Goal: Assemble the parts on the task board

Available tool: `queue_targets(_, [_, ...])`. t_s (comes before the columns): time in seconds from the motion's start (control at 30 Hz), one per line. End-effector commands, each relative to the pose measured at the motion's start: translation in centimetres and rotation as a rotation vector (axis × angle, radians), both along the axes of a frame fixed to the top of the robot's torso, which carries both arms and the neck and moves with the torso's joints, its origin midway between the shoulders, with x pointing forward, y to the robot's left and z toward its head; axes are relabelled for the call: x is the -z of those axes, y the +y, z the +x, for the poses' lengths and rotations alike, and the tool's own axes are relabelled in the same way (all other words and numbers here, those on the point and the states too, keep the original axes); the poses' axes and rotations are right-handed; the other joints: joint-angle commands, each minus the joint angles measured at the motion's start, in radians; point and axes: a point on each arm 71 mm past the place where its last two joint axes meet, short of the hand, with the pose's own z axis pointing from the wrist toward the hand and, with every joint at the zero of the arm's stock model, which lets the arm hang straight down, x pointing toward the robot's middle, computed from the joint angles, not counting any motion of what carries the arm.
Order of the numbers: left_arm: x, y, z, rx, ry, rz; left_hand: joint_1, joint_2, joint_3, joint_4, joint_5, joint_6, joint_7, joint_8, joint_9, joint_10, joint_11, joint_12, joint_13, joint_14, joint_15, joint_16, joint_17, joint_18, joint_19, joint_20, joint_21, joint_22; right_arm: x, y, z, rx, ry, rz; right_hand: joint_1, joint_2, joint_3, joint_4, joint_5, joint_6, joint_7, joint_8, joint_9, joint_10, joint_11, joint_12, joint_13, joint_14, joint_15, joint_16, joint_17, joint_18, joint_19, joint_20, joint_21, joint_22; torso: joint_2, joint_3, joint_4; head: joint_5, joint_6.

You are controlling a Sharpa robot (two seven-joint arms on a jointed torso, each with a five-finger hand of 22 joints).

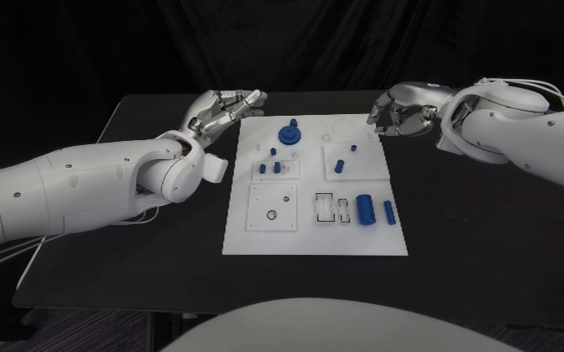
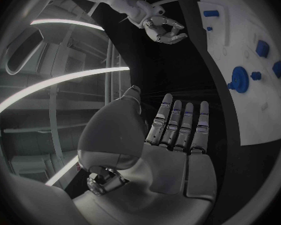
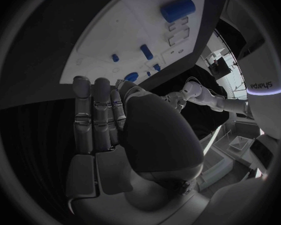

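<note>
Blue parts (image 1: 364, 208) lie on task board (image 1: 315, 242) between empty hands.

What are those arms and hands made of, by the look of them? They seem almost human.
Both arms are smooth, rounded white shells with small dark screw dots. The right arm carries thin pale cables along its top. Each ends in a silver metallic hand, the left hand and the right hand, with jointed fingers built of grey segments and dark pads. The right wrist view shows the word "sharpa" on a white casing.
</note>
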Motion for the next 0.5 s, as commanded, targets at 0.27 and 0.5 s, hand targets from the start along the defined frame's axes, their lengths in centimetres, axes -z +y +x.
queue_targets(0.27, [-0.6, 0.0, -1.0, 0.049, 0.034, -0.23, 0.024, 0.042, -0.082, 0.0, -0.006, -0.138, -0.073, -0.014, -0.009, -0.103, -0.086, 0.038, -0.002, -0.161, -0.03, -0.051, -0.038, 0.003, -0.191, 0.003, -0.012, -0.248, 2.6, -1.0, -0.7, 0.009, -0.118, -0.091, 0.0, -0.009, 0.001, 0.0, -0.038, -0.003, 0.004, -0.077, 0.0, -0.009, 0.013, -0.033, -0.022, -0.004, 0.017, -0.014, -0.004, 0.01, -0.012, 0.011, -0.027, 0.033, 0.025, -0.0161, 0.034, -0.06, 0.0])
queue_targets(0.5, [-0.5, 0.2, -1.0, 0.051, 0.026, -0.238, 0.007, 0.034, -0.096, 0.002, -0.025, -0.296, -0.109, -0.026, -0.019, -0.251, -0.117, -0.035, -0.01, -0.289, -0.061, -0.158, -0.051, -0.009, -0.312, 0.005, -0.022, -0.402, 3.5, -0.3, -0.9, -0.009, -0.105, -0.09, -0.005, -0.009, -0.001, -0.002, -0.042, -0.024, -0.015, -0.123, -0.001, 0.016, 0.019, -0.035, -0.029, -0.001, 0.031, -0.014, -0.002, 0.009, -0.005, 0.022, -0.026, 0.035, 0.027, -0.0193, 0.0338, -0.071, 0.0])
